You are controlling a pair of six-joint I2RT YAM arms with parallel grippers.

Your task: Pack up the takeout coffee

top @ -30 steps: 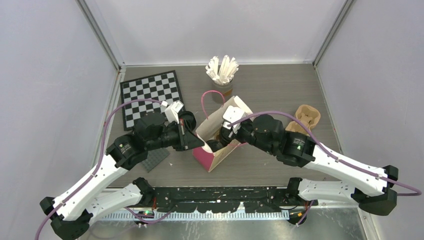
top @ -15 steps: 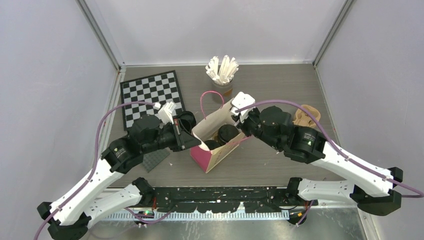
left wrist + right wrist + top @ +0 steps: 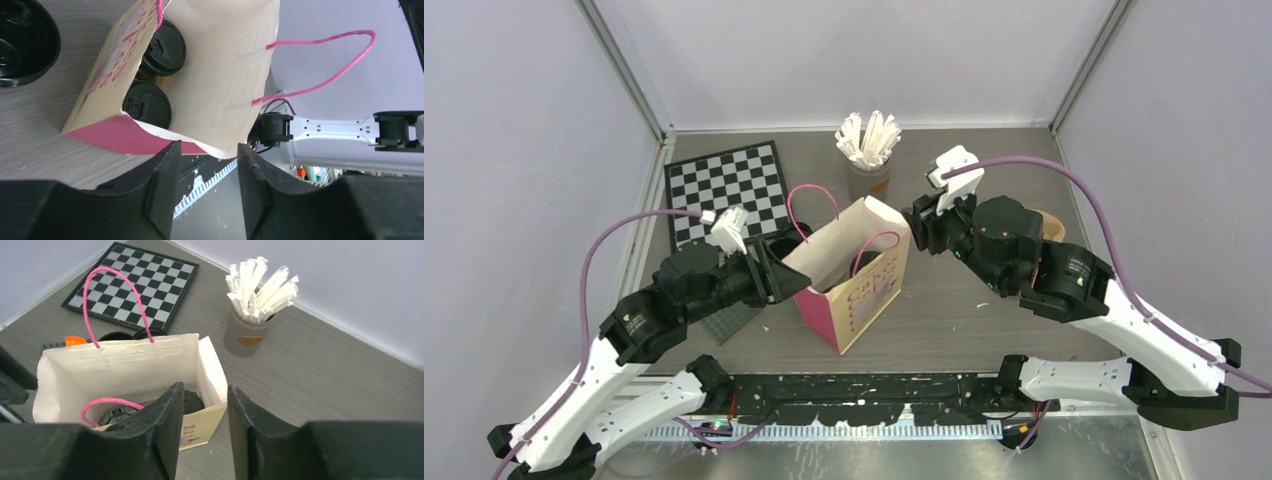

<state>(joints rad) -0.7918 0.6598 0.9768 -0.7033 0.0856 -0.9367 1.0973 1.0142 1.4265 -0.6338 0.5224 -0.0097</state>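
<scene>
The pink and beige paper bag (image 3: 856,280) stands upright mid-table with its pink handles up. Two takeout coffee cups with black lids sit inside it, shown in the left wrist view (image 3: 162,47) (image 3: 147,105) and the right wrist view (image 3: 117,415) (image 3: 194,402). My left gripper (image 3: 789,275) (image 3: 209,150) is open just off the bag's left rim, and nothing is between its fingers. Above and to the right of the bag, my right gripper (image 3: 921,228) (image 3: 204,390) is open and holds nothing.
A grey cup of white wrapped sticks (image 3: 867,150) (image 3: 247,330) stands behind the bag. A chessboard (image 3: 724,190) (image 3: 135,282) lies at the back left. A black round container (image 3: 22,40) sits left of the bag. The brown pulp carrier (image 3: 1052,222) is partly hidden behind the right arm.
Both grippers opened and let go of the bag's rim. The right one lifted up and back to the right, the left one drew back left. The bag now stands free.
</scene>
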